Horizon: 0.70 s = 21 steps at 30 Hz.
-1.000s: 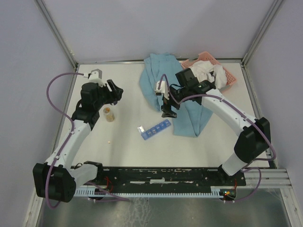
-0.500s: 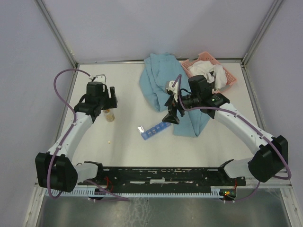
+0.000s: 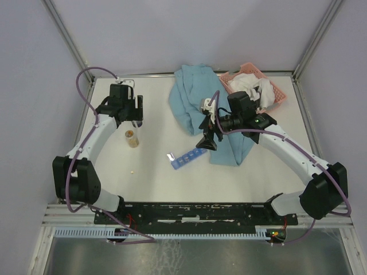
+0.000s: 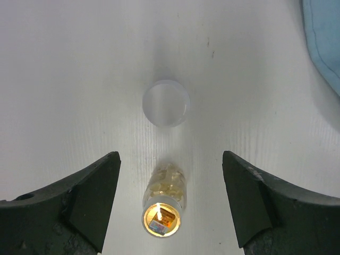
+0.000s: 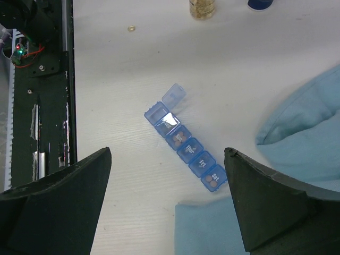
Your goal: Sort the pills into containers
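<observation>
The left gripper hangs over the white table with its fingers spread wide, gripping nothing. Looking down along its wrist, I see a small clear bottle standing upright in the gap between them. Its mouth is open and it touches neither finger. Pale yellowish pills fill its lower part. Just past the bottle, beyond the fingertips, a blue container with a round pale top stands upright on the table, apart from the bottle. A corner of blue cloth shows well out to the side of one finger.

The right gripper is also wide open and holds nothing. It hovers above the organiser strip, which lies slantwise on the table in line with the gap between the fingers, touched by neither. The end compartment farthest from the cloth has its little lid flipped up, and the other lids lie shut. Small tan shapes show through several of them, too small to count. The blue cloth runs just beside the strip's other end and under the finger on that side.

Farther out beyond these fingertips, one loose pill lies alone on the bare table, near the bottle.

Behind the right arm sits a pink basket with a white cloth bundled in it.
</observation>
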Tool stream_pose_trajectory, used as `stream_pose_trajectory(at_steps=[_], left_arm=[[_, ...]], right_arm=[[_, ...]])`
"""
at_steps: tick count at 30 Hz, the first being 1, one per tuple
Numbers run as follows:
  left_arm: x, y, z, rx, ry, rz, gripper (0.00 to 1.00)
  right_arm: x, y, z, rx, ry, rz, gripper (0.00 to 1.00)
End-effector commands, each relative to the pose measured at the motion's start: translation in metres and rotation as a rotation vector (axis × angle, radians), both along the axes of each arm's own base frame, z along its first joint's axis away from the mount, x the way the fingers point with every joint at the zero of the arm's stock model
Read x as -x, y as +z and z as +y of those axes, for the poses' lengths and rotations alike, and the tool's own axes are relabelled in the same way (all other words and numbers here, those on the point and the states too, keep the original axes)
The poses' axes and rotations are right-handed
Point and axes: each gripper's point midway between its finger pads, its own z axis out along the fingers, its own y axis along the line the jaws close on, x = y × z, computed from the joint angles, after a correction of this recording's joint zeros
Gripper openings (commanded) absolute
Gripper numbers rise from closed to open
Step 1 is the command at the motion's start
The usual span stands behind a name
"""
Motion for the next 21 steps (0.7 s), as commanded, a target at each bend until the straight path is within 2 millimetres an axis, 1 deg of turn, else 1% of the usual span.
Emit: stream_pose_trajectory(at_steps=[1, 4, 5, 10, 16, 21], left_arm=[[-0.020, -0.006, 0.009, -0.073, -0.040, 0.062, 0.84], [-0.027, -0.018, 0.013, -0.096, -0.034, 0.097, 0.84], [-0.029, -0.020, 0.012, -0.091, -0.039, 0.103, 0.84], [-0.042, -0.036, 0.005, -0.051, -0.060, 0.142, 0.78], [-0.059, -0.037, 0.009, -0.064, -0.028, 0.138, 0.75], [-0.062, -0.047, 0.008, -0.051, -0.029, 0.168, 0.67]], right_arm=[[-0.003, 0.003, 0.004, -0.016, 0.019, -0.024, 0.95], [-0.003, 0.002, 0.004, -0.013, 0.021, -0.017, 0.95], [-0.003, 0.002, 0.004, -0.013, 0.021, -0.017, 0.95], [-0.004, -0.001, 0.004, -0.009, 0.021, -0.014, 0.95], [-0.003, -0.002, 0.005, -0.011, 0.028, -0.007, 0.95], [-0.004, -0.003, 0.004, -0.008, 0.024, -0.010, 0.95]])
